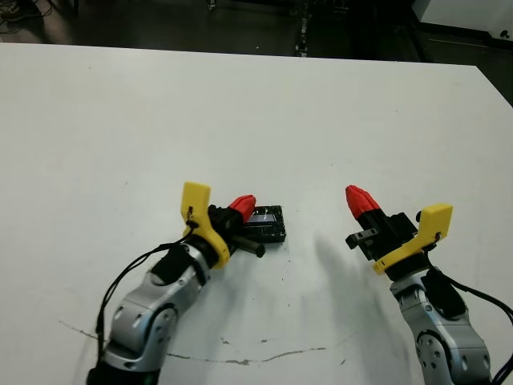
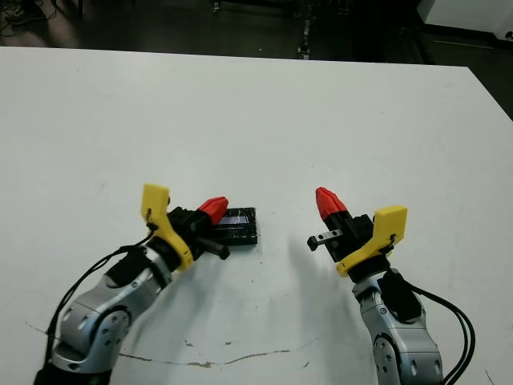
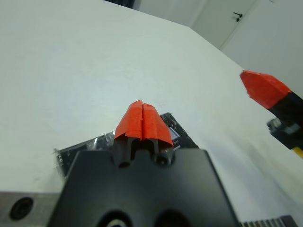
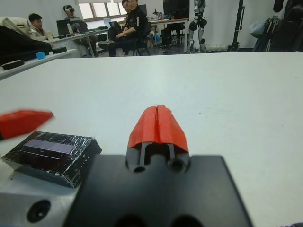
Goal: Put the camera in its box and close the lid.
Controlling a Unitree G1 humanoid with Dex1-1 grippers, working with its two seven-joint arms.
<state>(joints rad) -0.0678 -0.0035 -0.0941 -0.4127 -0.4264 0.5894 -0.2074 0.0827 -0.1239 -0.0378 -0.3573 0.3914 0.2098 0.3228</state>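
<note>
Though mid-table, lid (image 1: 267,222) (left-crowded)

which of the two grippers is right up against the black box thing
The left gripper: its shut red tips sit at the edge of the lid. The right gripper, also shut, is well off to the side over bare table.

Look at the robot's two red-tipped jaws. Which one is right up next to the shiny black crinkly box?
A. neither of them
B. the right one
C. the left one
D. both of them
C: the left gripper has its shut red-tipped jaws at the edge of the shiny black crinkly box on the white table, while the right gripper sits apart, across bare table.
</note>
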